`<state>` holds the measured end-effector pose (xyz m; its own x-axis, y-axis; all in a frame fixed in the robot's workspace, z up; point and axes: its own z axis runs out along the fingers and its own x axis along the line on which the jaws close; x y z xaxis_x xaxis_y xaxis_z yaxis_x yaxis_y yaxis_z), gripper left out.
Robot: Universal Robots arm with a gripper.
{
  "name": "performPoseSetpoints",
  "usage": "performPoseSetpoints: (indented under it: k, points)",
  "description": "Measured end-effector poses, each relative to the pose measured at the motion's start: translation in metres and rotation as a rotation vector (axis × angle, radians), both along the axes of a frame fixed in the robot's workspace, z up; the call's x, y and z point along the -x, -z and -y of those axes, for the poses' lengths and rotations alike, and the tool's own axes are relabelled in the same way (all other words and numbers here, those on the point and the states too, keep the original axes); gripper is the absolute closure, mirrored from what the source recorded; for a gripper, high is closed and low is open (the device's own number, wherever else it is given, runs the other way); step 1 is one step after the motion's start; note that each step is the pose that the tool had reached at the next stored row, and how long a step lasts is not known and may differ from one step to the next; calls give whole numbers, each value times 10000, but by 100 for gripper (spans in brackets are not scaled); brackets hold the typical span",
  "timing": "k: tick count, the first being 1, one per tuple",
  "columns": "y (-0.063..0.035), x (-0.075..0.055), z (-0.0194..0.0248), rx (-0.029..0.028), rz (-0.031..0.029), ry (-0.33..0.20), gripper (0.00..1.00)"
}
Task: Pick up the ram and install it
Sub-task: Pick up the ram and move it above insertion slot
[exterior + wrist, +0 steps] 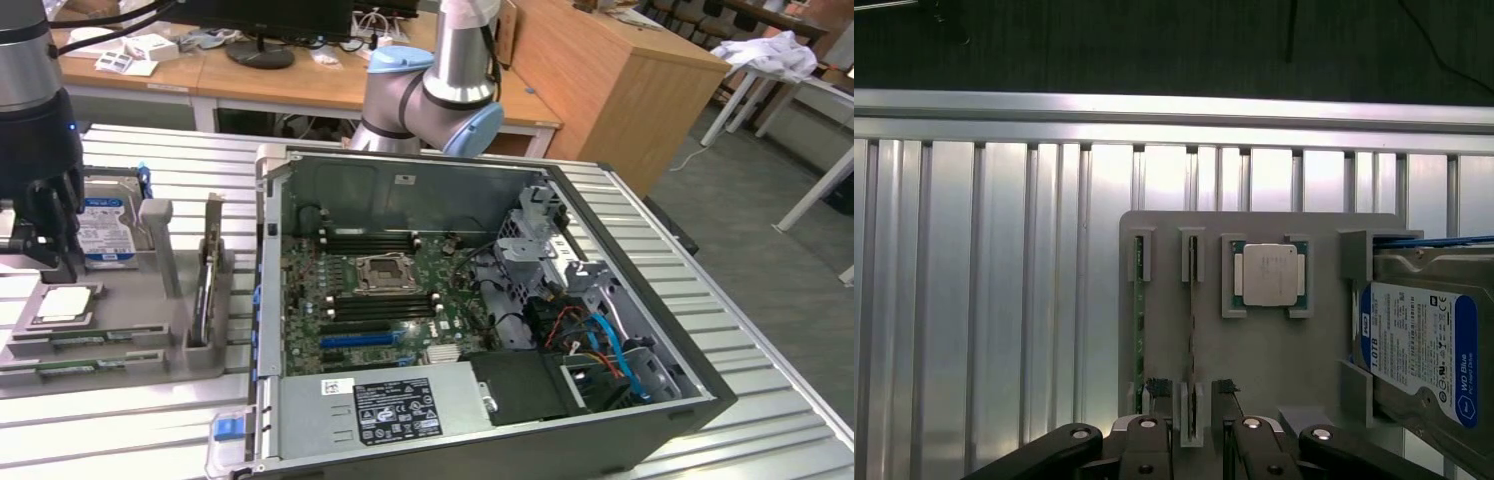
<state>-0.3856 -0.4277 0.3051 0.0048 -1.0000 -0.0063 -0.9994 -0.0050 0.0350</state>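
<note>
Ribbed alu table (1004,300), gripper (1191,402) jaws wide over ram (1192,320), near tray (1274,350) edge

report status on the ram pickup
gripper open, empty, over grey plastic tray. slim green ram stick on edge in slot beside square silver processor. nothing on top.

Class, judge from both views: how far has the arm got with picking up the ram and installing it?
Done: nothing installed; the long black memory slots on the green motherboard look empty. In hand: the open gripper hangs over the slim green ram stick, which stands on edge in the grey plastic tray, ungripped. Left: gripping, lifting, carrying and seating it.
</note>
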Motion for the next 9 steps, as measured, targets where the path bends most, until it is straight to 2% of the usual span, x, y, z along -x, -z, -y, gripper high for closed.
performPoseSetpoints:
  k: [5,9]
  points:
    - [-1,0,4,2,-2,-1,71]
    - [0,0,36,0,0,0,71]
